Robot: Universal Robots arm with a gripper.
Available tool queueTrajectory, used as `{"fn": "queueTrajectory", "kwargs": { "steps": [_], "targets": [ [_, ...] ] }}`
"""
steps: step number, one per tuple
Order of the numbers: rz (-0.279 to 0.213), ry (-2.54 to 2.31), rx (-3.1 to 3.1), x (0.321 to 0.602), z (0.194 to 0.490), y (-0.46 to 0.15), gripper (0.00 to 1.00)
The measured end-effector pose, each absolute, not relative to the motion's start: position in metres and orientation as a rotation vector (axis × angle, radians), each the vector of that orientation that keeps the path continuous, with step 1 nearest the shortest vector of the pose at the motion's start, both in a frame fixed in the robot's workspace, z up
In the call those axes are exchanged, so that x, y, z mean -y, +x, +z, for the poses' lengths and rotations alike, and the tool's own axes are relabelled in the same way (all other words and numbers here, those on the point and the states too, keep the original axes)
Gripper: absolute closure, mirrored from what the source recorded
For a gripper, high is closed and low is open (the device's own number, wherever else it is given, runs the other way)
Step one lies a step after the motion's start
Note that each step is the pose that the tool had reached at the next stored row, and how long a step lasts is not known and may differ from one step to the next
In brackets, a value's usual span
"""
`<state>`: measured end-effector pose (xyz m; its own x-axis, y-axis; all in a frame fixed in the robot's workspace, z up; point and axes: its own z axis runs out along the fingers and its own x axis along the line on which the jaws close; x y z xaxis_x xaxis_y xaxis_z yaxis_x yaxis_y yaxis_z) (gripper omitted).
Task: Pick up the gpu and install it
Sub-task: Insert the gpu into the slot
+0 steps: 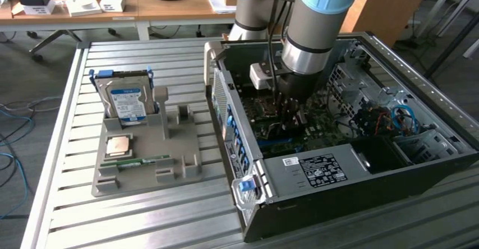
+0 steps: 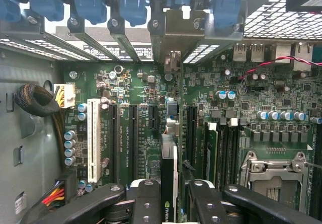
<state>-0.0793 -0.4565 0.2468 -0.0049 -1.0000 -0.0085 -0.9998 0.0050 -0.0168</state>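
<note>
One arm with a grey-and-light-blue tubular body reaches down into the open black desktop computer case (image 1: 351, 165) lying on its side on the slatted metal table (image 1: 67, 148). Its black-fingered gripper (image 2: 168, 196) is clenched on the gpu (image 2: 168, 178), a thin dark expansion card seen edge-on with a green-and-white logo near the fingers. Card stands upright between the fingers, its lower edge over the green motherboard (image 2: 136, 90), close to a long black slot by the memory slots (image 2: 93, 138). Whether the card touches the slot, cannot tell. Blue slot latches (image 2: 90, 2) line the case wall ahead. On the table, close beside the case, a grey moulded holder tray (image 1: 183, 173) carries a silver hard drive with blue label (image 1: 127, 103), upright.
</note>
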Motion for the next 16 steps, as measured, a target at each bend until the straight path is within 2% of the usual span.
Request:
{"fn": "queueTrajectory", "kwargs": {
  "steps": [16],
  "targets": [
    [-0.009,-2.203,-2.214,0.4565,0.2462,-0.0793,0.74]
  ]
}}
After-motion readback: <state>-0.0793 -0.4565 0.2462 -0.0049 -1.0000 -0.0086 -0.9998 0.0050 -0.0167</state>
